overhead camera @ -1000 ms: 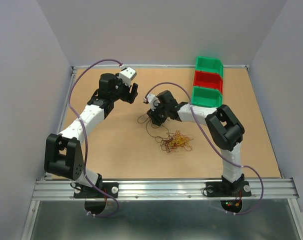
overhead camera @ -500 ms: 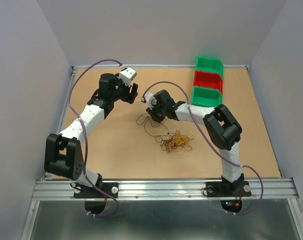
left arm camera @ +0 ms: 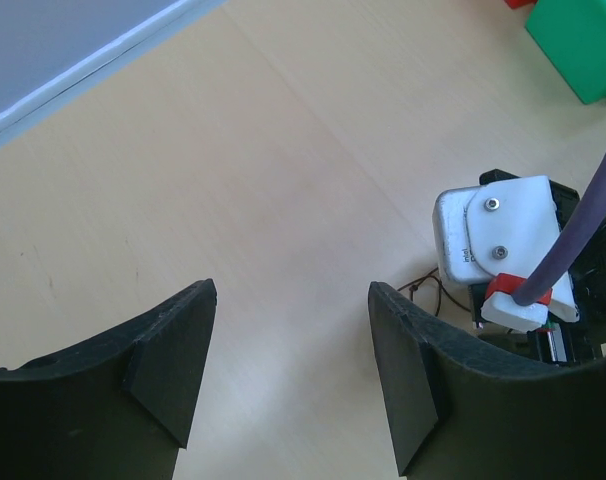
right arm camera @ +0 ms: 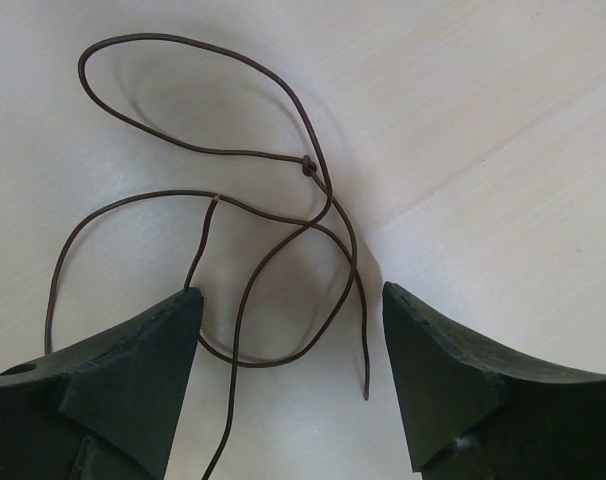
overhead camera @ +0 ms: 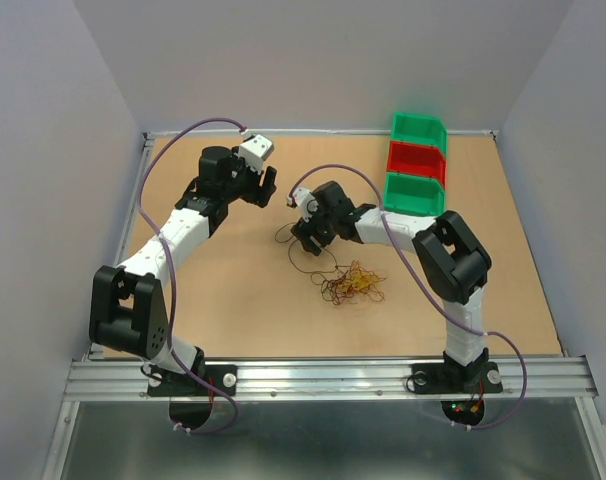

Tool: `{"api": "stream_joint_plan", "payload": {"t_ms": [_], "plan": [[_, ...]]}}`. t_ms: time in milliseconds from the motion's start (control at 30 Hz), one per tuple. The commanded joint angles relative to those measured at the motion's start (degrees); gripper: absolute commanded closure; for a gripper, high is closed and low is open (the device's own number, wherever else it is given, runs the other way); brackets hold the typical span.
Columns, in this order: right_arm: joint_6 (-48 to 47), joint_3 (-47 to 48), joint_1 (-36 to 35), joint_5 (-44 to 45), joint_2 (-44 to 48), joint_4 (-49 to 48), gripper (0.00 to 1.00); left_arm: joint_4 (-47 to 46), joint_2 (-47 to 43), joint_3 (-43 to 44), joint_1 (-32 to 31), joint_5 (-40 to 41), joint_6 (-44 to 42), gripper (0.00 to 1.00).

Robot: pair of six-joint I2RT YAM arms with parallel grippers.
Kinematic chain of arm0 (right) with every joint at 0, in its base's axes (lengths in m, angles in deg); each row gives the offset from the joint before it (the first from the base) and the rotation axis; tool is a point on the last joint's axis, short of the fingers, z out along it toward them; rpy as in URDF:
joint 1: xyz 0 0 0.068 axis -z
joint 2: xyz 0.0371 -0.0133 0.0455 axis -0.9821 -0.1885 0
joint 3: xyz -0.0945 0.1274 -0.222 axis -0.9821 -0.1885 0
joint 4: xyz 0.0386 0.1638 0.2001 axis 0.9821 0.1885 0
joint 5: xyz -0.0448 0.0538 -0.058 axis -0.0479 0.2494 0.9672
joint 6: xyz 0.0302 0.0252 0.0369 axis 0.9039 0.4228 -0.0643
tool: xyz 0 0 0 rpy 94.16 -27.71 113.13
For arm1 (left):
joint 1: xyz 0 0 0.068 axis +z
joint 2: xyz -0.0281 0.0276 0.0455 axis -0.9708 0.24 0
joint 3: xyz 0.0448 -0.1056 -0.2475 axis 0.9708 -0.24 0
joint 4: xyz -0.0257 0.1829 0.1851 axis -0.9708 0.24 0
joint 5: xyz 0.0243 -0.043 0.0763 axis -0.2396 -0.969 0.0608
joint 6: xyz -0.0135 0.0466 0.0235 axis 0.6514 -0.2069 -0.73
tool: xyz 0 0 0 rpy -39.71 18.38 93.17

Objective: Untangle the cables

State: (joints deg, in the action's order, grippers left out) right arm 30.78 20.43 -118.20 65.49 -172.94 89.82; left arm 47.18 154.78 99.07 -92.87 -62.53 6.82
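Observation:
The cables (overhead camera: 355,283) lie as a small tangle of red, orange-yellow and dark strands at the table's middle. A loose dark brown strand (overhead camera: 292,243) loops out from it to the upper left. My right gripper (overhead camera: 301,237) is open right above that strand; in the right wrist view the brown strand (right arm camera: 283,230) lies in loops between and beyond my open fingers (right arm camera: 288,345). My left gripper (overhead camera: 270,187) is open and empty, up at the back left of the right wrist. In the left wrist view it (left arm camera: 293,330) hovers over bare table, with the right wrist camera (left arm camera: 498,240) at the right.
Three bins stand in a row at the back right: green (overhead camera: 419,131), red (overhead camera: 417,160), green (overhead camera: 414,193). A green bin corner (left arm camera: 583,45) shows in the left wrist view. Grey walls enclose the table; a metal rail (overhead camera: 323,377) runs along the near edge.
My right gripper has shifted slightly over the loose brown strand, first toward the back left, then back. The left arm has barely moved. The tangle lies as before.

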Motion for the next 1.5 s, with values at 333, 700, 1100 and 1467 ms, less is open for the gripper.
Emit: {"api": "stream_joint_plan", "payload": {"t_ms": [333,700,1100,1467], "plan": [[-2.85,4.85,-0.13,0.18,-1.96,-1.04,0.1,-1.05,-0.57,2.8,0.41,-0.95,-0.71,0.27],[-6.27,11.18,-0.22,-4.47,-7.76,6.16,0.11,-0.97,-0.31,2.98,0.4,-0.95,-0.8,0.27],[-7.68,10.75,-0.22,-9.23,-9.7,13.28,0.64,-0.79,-0.57,3.07,0.4,-1.04,-0.71,0.27],[-2.42,4.78,0.57,-5.63,-1.28,0.48,0.99,-0.61,-0.57,3.07,0.4,-0.86,-0.97,0.27]]}}
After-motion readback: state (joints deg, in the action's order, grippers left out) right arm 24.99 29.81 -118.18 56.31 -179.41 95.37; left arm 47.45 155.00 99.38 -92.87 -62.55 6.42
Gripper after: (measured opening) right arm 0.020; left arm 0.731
